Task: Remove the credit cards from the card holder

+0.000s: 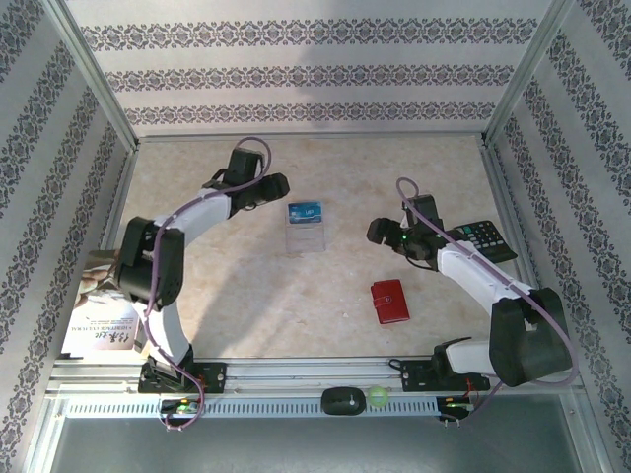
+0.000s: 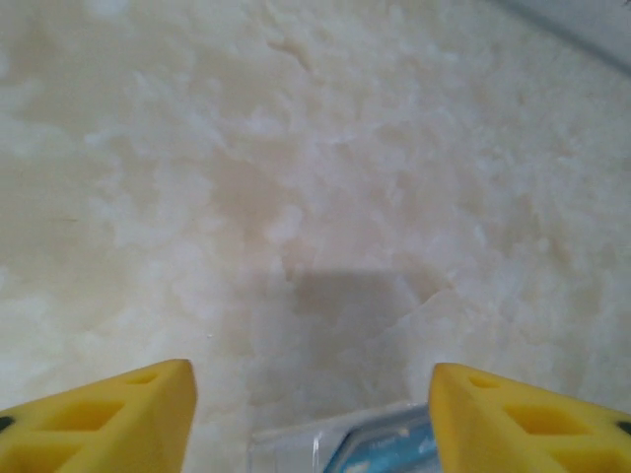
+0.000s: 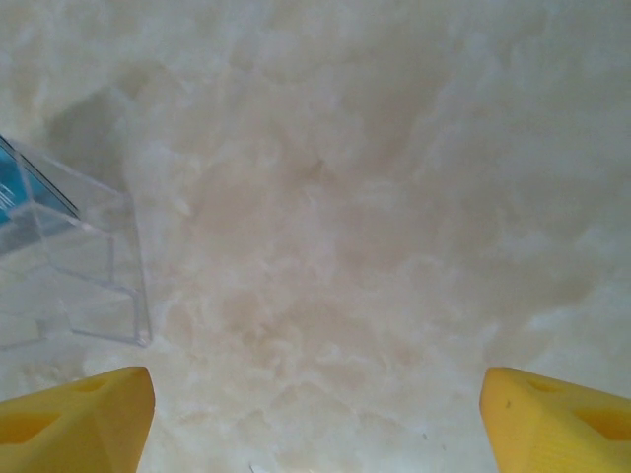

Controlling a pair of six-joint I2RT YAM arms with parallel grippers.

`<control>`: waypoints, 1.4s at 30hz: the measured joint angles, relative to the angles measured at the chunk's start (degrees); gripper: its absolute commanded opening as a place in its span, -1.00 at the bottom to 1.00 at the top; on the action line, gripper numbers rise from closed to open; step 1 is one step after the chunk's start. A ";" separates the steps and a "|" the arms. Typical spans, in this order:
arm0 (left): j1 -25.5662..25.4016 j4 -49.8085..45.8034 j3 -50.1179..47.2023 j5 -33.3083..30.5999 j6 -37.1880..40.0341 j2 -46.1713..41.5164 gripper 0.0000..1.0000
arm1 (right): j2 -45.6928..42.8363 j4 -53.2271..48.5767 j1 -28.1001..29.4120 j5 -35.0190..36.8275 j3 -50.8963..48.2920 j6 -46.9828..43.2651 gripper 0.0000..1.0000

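Nearest my bases, the wallet (image 1: 389, 301) lies folded shut on the table (image 1: 246, 286), a little ahead of my right arm's mount, and neither of my arms touches it. Farther out, at mid-table, a rigid, stepped clear plastic stand sits with the blue card (image 1: 306, 210) at its far end. I cannot tell whether that card sits inside the plastic or on top of it. I make out no grey card; the near part of the stand is pale and see-through, and it may hold one or nothing. My judgement is that the card-bearing stand is separate from the wallet. The blue card may yet need sliding free and a second card is unaccounted for, so the job looks partly done at best.

My right arm folds up from the near right and reaches inward. My right gripper (image 1: 376, 232) hangs over bare table between the wallet and the stand, with the remote (image 1: 483, 236) just beyond its forearm. Its jaws are spread wide and grasp nothing; from the wrist, the stand's corner (image 3: 74, 266) sits off to one side of the fingers.

My left arm arches up and out from the near left. My left gripper (image 1: 282, 186) is farthest out, just beside the blue card's far end. Its jaws are released and empty; from the wrist, the card (image 2: 389, 448) shows low between the fingers (image 2: 128, 404), behind their tips.
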 measured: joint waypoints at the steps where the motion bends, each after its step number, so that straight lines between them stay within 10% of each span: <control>1: 0.09 1.14 -2.86 0.17 -0.48 -2.38 0.43 | -0.09 -1.31 0.39 0.42 -0.02 0.00 0.76; 9: -0.26 7.63 -26.01 3.76 -4.28 -20.41 0.92 | -4.61 -13.03 4.28 3.56 -3.19 0.85 0.81; 18: -0.52 9.51 -35.60 5.62 -7.06 -36.26 0.99 | -5.49 -21.53 14.95 7.78 -5.29 5.64 0.80; 30: -0.52 11.50 -39.17 6.84 -8.22 -36.57 0.99 | 4.66 -28.09 21.33 16.90 0.07 7.87 0.96; 42: -0.52 12.15 -39.87 8.61 -8.59 -35.93 1.00 | 9.05 -24.13 29.66 6.32 4.17 7.26 0.91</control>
